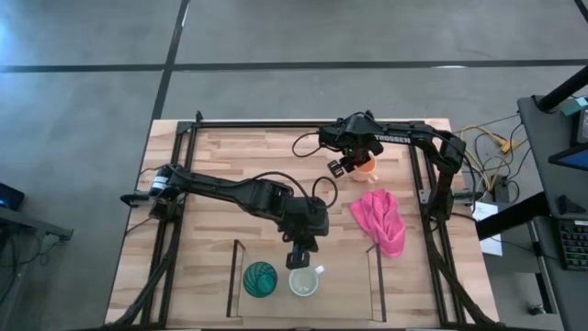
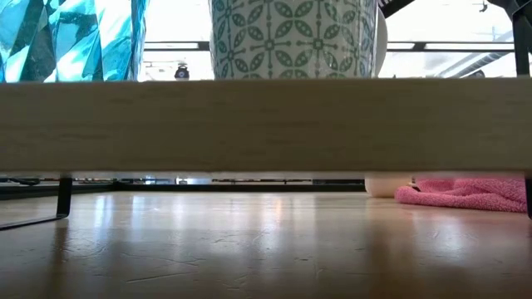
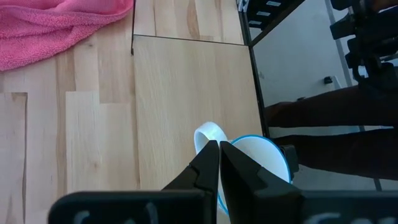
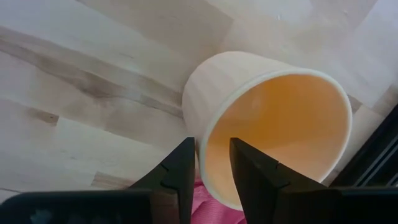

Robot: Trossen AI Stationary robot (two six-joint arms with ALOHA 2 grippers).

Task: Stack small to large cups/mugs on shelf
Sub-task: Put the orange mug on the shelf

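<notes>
Left gripper (image 1: 299,261), fingers together, hangs above the white mug (image 1: 304,281) in the shelf (image 1: 234,276) at lower centre, beside the teal tumbler (image 1: 260,279). Right gripper (image 4: 211,163) at upper right straddles the orange mug's (image 4: 273,124) rim, fingers apart.

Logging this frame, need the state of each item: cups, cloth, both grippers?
Teal cup: upright on the shelf, left spot.
White mug: upright on the shelf, beside the teal cup.
Orange mug: upright on the table, not yet on the shelf.
Pink cloth: crumpled, loose.
Left gripper: shut, above the white mug.
Right gripper: straddling the orange mug's rim.
</notes>
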